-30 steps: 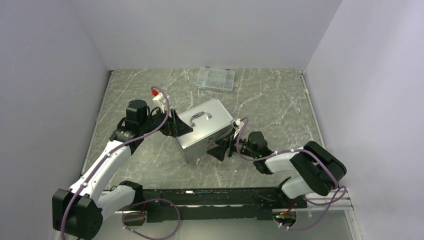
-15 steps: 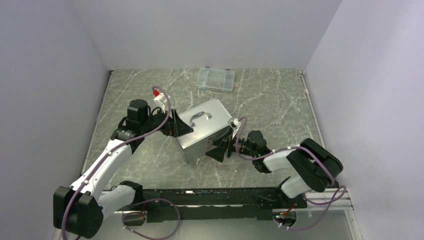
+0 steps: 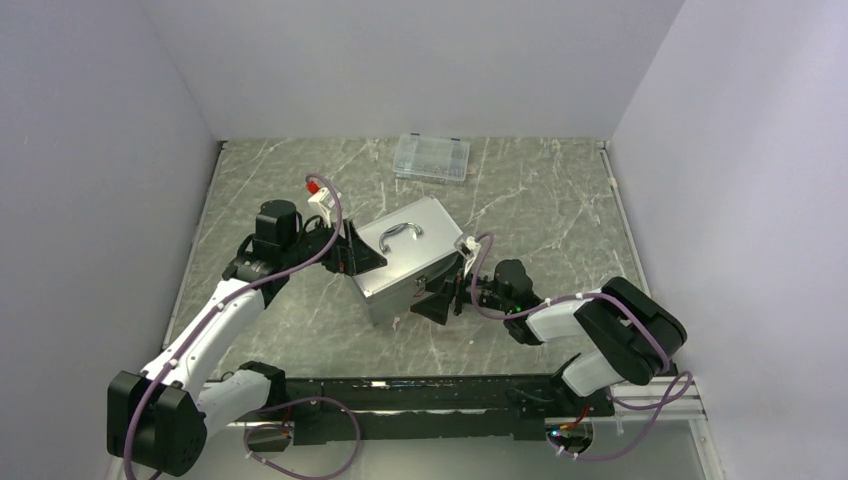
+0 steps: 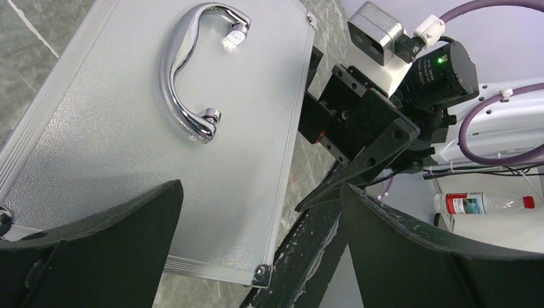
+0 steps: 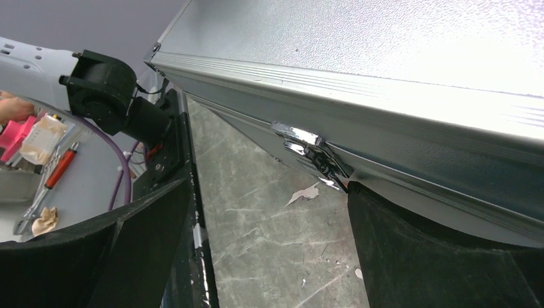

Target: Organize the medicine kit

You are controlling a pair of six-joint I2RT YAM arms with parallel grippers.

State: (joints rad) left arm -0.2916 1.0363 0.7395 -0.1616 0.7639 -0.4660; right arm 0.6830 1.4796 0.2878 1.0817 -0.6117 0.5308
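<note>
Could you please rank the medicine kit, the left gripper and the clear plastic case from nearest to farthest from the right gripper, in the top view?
1. medicine kit, right beside the right gripper.
2. left gripper, across the kit, at its left end.
3. clear plastic case, by the far wall.

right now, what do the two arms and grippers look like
The left arm and right arm have white links, black joints and a purple cable along each. The left gripper and right gripper are black with broad wedge fingers. A green light glows on the right wrist.
</note>
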